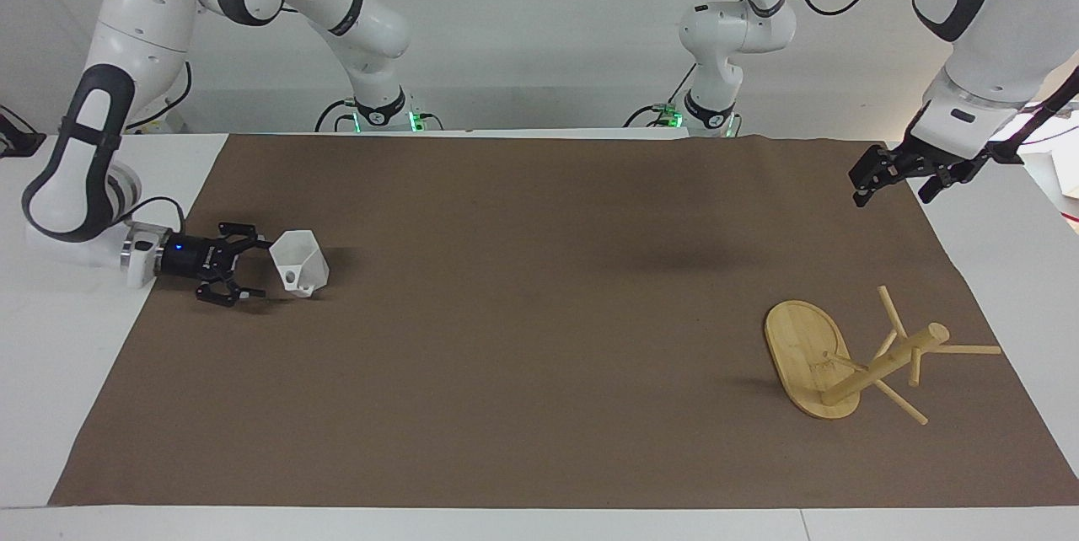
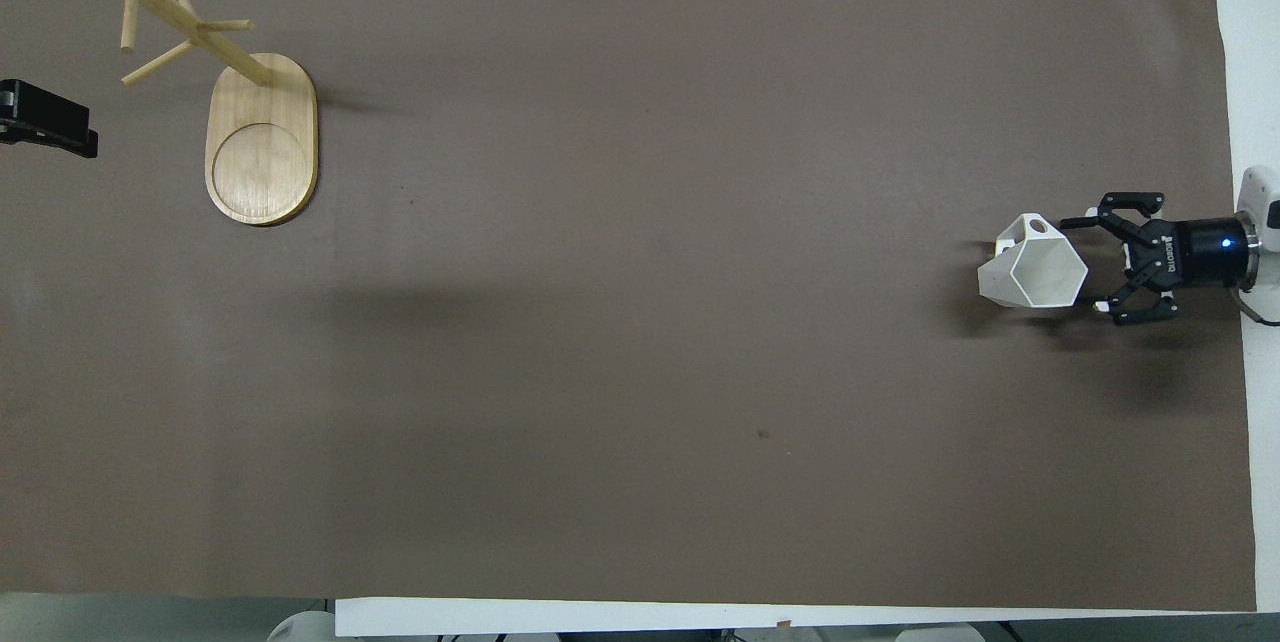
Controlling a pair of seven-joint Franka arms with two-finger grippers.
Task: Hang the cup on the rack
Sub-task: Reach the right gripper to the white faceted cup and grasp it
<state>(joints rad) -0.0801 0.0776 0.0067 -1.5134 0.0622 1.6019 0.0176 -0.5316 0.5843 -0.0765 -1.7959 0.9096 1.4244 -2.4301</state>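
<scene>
The white faceted cup (image 1: 300,264) stands upright on the brown mat (image 1: 539,356) toward the right arm's end, its pierced handle turned away from the robots. It also shows in the overhead view (image 2: 1033,262). My right gripper (image 1: 257,270) is low over the mat, lying level and open, its fingertips right beside the cup; it shows in the overhead view too (image 2: 1092,264). The bamboo rack (image 1: 813,360) stands on its oval base toward the left arm's end (image 2: 262,137). My left gripper (image 1: 895,177) waits in the air over the mat's edge.
The brown mat (image 2: 640,372) covers most of the white table (image 1: 67,339). The rack's thin pegs (image 1: 902,402) stick out from its post to all sides.
</scene>
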